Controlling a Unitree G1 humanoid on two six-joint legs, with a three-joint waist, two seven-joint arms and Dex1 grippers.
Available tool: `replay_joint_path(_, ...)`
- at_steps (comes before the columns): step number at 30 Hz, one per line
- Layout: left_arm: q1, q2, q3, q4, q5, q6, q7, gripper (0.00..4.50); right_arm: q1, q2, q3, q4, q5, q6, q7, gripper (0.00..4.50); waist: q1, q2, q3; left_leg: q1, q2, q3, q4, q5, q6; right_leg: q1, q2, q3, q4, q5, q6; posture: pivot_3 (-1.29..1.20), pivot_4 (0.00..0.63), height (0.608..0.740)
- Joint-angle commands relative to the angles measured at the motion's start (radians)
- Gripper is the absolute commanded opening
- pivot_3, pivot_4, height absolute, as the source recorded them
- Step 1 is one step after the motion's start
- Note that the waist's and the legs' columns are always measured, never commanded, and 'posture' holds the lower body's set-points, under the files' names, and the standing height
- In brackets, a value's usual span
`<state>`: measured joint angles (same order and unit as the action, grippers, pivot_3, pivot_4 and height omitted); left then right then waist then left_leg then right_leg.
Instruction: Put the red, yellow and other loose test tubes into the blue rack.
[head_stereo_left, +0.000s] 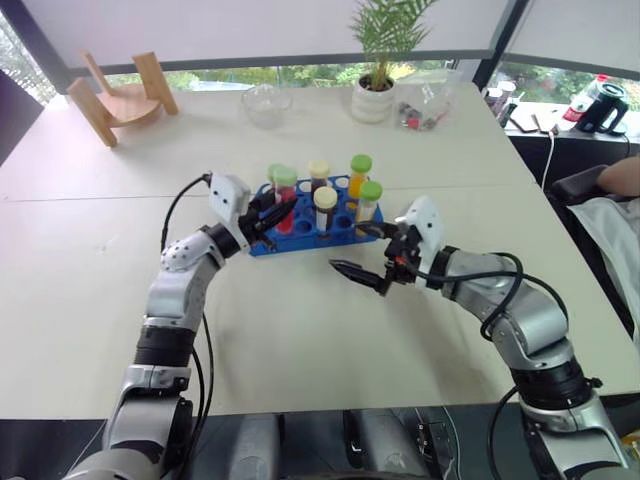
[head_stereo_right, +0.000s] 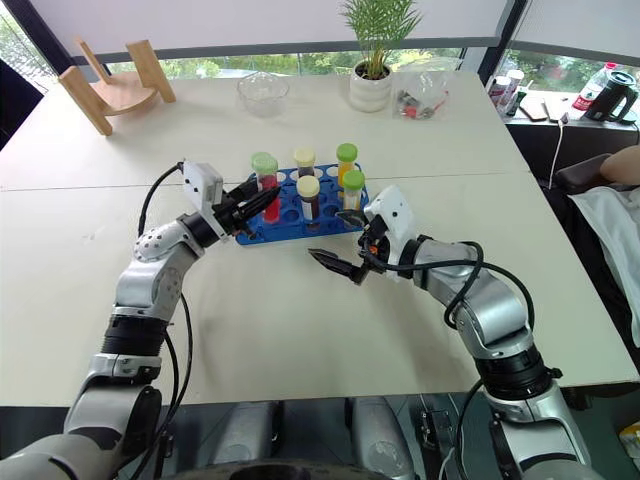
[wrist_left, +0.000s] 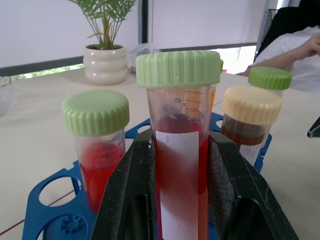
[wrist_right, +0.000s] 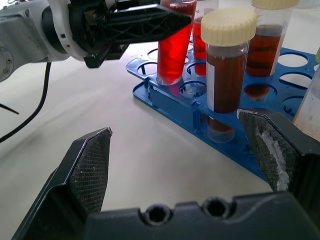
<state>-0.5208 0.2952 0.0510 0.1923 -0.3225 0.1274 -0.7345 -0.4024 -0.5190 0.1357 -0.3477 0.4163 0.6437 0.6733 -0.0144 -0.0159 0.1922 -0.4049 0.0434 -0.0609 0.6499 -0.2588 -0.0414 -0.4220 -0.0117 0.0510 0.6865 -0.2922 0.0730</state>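
The right gripper (head_stereo_left: 372, 258) waits spread and empty by the blue rack (head_stereo_left: 305, 240) mid-table, while the left gripper (head_stereo_right: 255, 205) clamps a red tube (wrist_left: 179, 165) at the rack's left end, probably needing lowering, then release.

The bright blue rectangular plastic tube rack (head_stereo_left: 312, 222) lies on the pale counter (head_stereo_left: 300, 330), near its middle. Six capped tubes stand upright in its holes. The left tool (head_stereo_left: 268, 216) sits at the rack's 9 o'clock edge, clamped around the green-capped tube of red liquid (wrist_left: 179, 150), whose foot is in a hole at that end. The right tool (head_stereo_left: 372, 262) hangs at the rack's 5 o'clock, just beside it and apart, jaws wide. At the rack's 1 o'clock, well apart, stands a white ceramic pot with a green palm (head_stereo_left: 374, 98); at 11 o'clock a clear glass bowl (head_stereo_left: 266, 104); farther toward 10 o'clock a wooden stand (head_stereo_left: 120, 95).
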Motion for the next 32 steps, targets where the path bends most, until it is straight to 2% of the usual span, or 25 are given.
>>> replay_joint_path(1,0.02,0.009,0.005,-0.019,0.006,-0.011,0.013,0.81,-0.02,0.01,-0.022,-0.009,0.004,-0.021,0.005,4.5,0.0,0.0,0.0,0.0,0.0,0.0,0.0,0.0,0.0,0.0,0.0,0.0,0.0,0.0,0.0,0.0,0.15,0.74)
replay_joint_path(4,0.041,0.016,0.005,-0.048,-0.008,0.007,0.0,0.81,-0.022,0.015,-0.017,-0.006,0.004,-0.022,0.008,4.5,-0.001,0.0,0.0,0.0,0.0,0.0,0.0,0.0,0.0,0.0,0.0,0.0,0.0,0.0,0.0,0.0,0.15,0.74)
replay_joint_path(9,0.07,0.044,0.011,-0.113,-0.024,0.057,0.004,3.11,-0.019,0.026,-0.005,-0.005,0.001,-0.023,0.013,4.5,-0.002,0.0,0.0,0.0,0.0,0.0,-0.001,0.0,0.0,0.0,0.0,0.0,0.0,0.0,0.0,0.0,0.15,0.74)
replay_joint_path(11,0.081,0.066,0.016,-0.145,-0.019,0.091,0.018,4.18,-0.017,0.027,-0.004,-0.004,-0.001,-0.022,0.017,4.5,-0.002,0.0,0.0,0.0,0.0,0.0,-0.001,0.0,0.0,0.0,0.0,0.0,0.0,0.0,0.0,0.0,0.15,0.74)
replay_joint_path(18,0.198,0.219,0.049,-0.352,-0.077,0.261,-0.014,4.18,0.015,-0.001,-0.006,-0.009,-0.004,-0.021,0.054,4.5,-0.004,0.0,0.0,0.0,0.0,0.0,-0.002,0.0,0.0,0.0,0.0,0.0,-0.001,0.0,0.0,0.0,0.15,0.74)
replay_joint_path(21,0.364,0.401,0.126,-0.525,-0.176,0.431,-0.11,4.18,0.081,-0.084,-0.013,-0.058,0.03,0.012,0.136,4.5,-0.007,0.001,0.0,0.0,0.001,0.0,-0.003,0.0,0.0,-0.001,0.001,0.0,-0.002,0.0,0.0,0.0,0.15,0.74)
replay_joint_path(24,0.641,0.559,0.224,-0.64,-0.219,0.515,-0.222,4.18,0.18,-0.172,-0.002,-0.088,0.054,0.031,0.218,4.5,-0.008,0.002,0.0,0.0,0.002,0.001,-0.005,-0.001,0.002,-0.001,0.001,0.0,-0.005,-0.001,-0.001,0.0,0.15,0.74)
replay_joint_path(27,0.765,0.578,0.264,-0.648,-0.219,0.5,-0.232,4.18,0.216,-0.196,0.019,-0.069,0.037,0.003,0.249,4.5,-0.002,0.003,0.0,0.001,0.002,0.002,-0.005,-0.002,0.003,0.0,0.0,0.0,-0.004,-0.002,-0.002,0.0,0.15,0.74)
replay_joint_path(30,0.773,0.537,0.265,-0.617,-0.218,0.488,-0.197,4.18,0.198,-0.182,0.039,-0.021,0.006,-0.03,0.256,4.5,0.004,0.002,0.001,0.001,0.002,0.001,-0.002,-0.001,0.002,0.002,0.001,0.0,-0.004,-0.004,-0.006,0.0,0.15,0.74)
replay_joint_path(32,0.761,0.508,0.258,-0.606,-0.215,0.483,-0.175,4.18,0.186,-0.176,0.045,-0.004,0.0,-0.039,0.26,4.5,0.003,0.002,0.001,0.007,0.002,0.002,-0.001,-0.001,0.001,0.008,0.0,0.0,-0.005,-0.004,-0.007,0.0,0.15,0.74)
